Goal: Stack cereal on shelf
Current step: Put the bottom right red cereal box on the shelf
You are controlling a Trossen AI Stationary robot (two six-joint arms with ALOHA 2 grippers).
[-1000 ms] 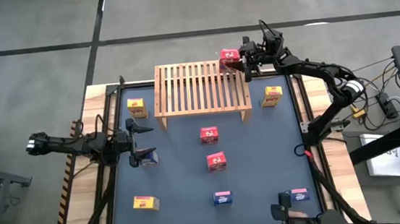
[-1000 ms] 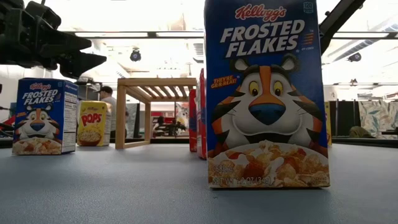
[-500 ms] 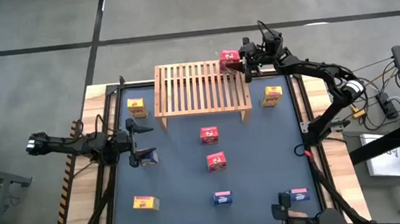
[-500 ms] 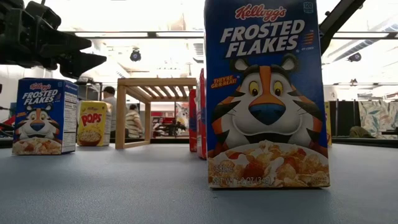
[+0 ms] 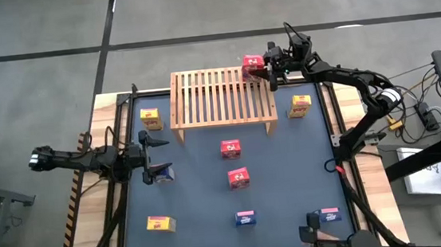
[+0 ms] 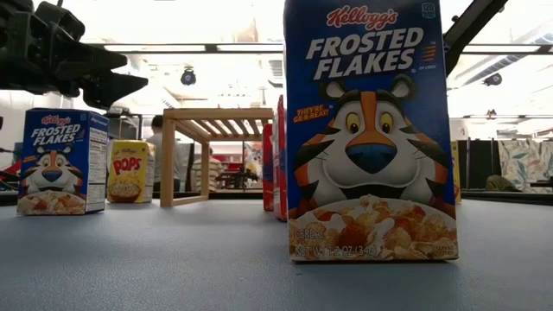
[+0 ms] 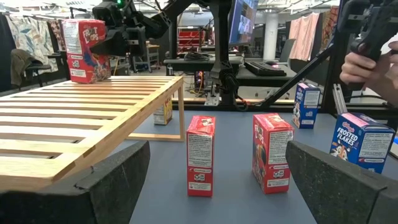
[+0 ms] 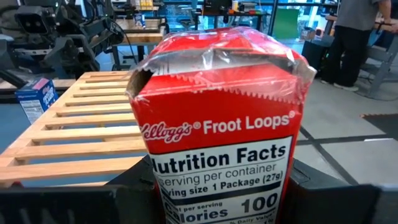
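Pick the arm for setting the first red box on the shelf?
Right. Its end effector is shut on the red box at the shelf's far right corner; the left end effector is open, by a blue box.

Blue box point(image 6: 371, 130) reads "Kellogg's Frosted Flakes"; red box point(image 8: 221, 130) "Kellogg's Froot Loops, Nutrition Facts".
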